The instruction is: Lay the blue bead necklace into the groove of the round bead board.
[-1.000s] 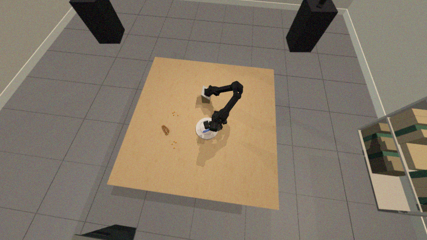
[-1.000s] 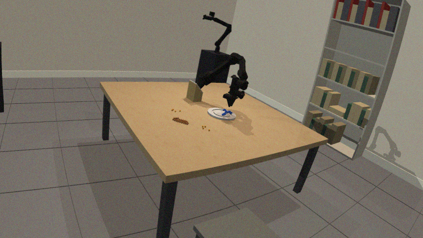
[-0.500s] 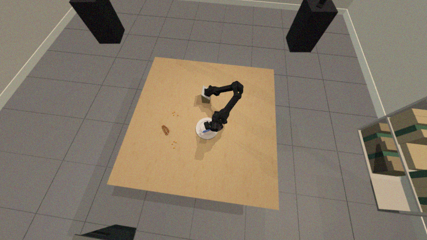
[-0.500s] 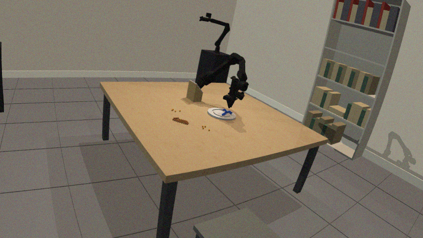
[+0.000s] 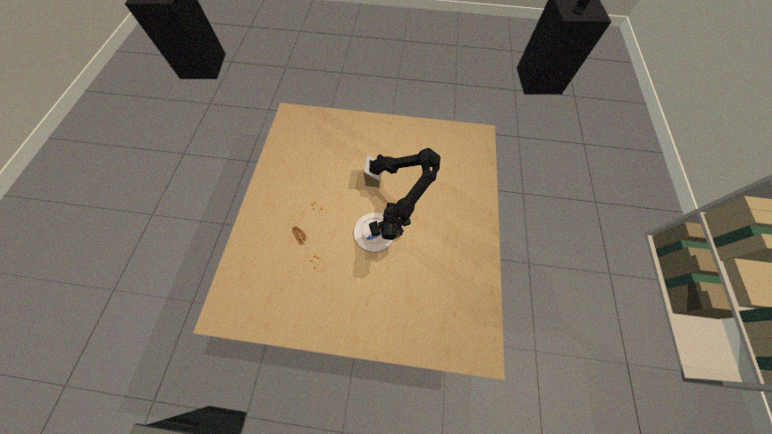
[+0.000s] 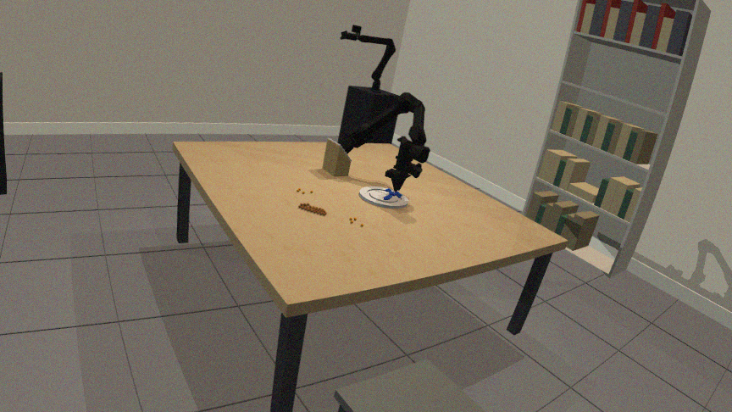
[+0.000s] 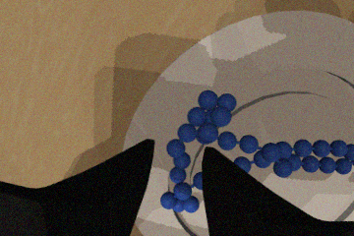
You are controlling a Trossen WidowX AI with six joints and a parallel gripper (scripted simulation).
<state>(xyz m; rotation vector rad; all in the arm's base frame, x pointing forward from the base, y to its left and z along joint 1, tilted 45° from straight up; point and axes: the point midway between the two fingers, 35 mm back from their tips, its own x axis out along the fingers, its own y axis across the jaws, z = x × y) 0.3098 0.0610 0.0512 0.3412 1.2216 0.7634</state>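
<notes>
The round grey bead board lies near the middle of the wooden table. The blue bead necklace lies bunched on the board. One strand runs right across it, another runs down over the groove line. My gripper hangs just above the board's right part. Its fingers are narrowed with a gap between them. In the wrist view the downward strand shows in that gap, and the fingers do not clamp it.
A brown bead strand and loose orange beads lie left of the board. The arm's tan base block stands behind it. A bookshelf stands to the right, off the table.
</notes>
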